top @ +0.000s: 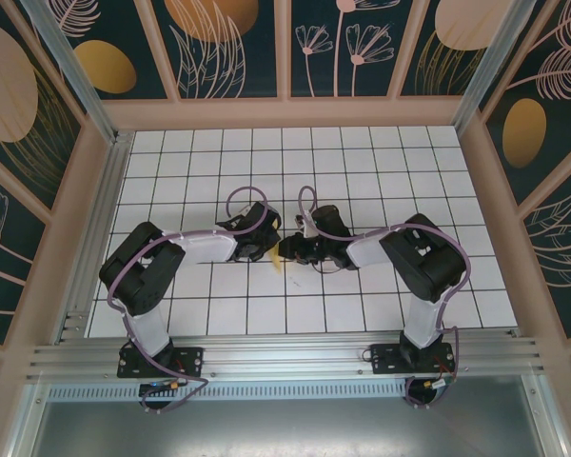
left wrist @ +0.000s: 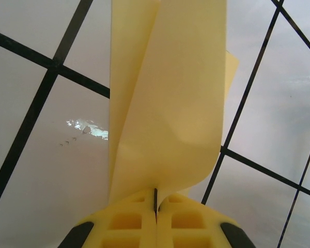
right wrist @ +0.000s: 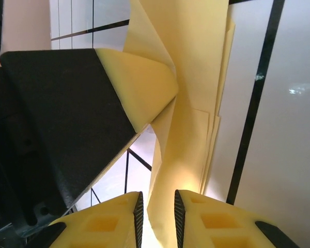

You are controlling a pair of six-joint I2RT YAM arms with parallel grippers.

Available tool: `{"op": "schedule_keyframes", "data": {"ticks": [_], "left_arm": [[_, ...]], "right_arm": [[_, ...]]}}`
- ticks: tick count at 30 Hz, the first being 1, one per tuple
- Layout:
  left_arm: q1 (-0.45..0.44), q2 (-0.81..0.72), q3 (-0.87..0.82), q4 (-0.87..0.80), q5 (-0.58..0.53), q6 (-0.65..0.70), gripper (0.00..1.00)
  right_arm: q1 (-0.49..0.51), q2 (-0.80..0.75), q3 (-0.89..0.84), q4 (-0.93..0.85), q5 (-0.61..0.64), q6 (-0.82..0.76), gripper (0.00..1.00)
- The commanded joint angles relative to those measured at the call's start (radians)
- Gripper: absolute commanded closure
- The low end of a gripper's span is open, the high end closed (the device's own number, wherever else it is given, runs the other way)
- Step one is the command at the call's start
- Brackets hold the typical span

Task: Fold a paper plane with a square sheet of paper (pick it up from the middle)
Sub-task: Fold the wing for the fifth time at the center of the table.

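Worktop [top: 362, 152]: white tiles. Both arms reach in and meet near the middle, with the paper [top: 282, 264] between the two wrists showing as a small yellow patch.

Progress, my read: mid-fold. The sheet is no longer flat or square. It's gathered into a narrow lengthwise strip of several layers, with stacked edges visible along the right side in the right wrist view. I can't see a finished pointed nose or spread wings, so it isn't a plane yet. Likely left to do: the last lengthwise creases, the wings, and setting it down.

Left pincer [left wrist: 156, 199]: jaws fully together, clamped on the near end of the strip. The paper rises straight out of the seam between the pads and away from the camera, with the tiles behind it.

Right pincer [right wrist: 158, 195]: jaws a narrow gap apart, with the strip running up between them. A sliver of light shows beside the left pad. I can't tell whether it's pinching or just bracketing the paper.

In the right wrist view, a yellow pad [right wrist: 139, 88] of the left pincer presses on a folded flap, just left of the strip.
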Motion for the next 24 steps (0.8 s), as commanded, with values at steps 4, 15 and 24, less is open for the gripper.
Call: {"op": "schedule_keyframes", "data": {"ticks": [4, 15, 24], "left_arm": [[0.006, 0.024, 0.021, -0.017, 0.006, -0.012, 0.96], [0.007, 0.005, 0.019, -0.003, -0.002, -0.038, 0.99], [0.017, -0.023, -0.012, 0.001, -0.017, -0.082, 1.0]], "right_arm": [[0.009, 0.042, 0.045, 0.03, -0.002, 0.01, 0.75], [0.022, 0.056, 0.046, 0.05, 0.014, 0.044, 0.77], [0.019, 0.006, 0.003, 0.06, 0.062, 0.065, 0.79]]}}
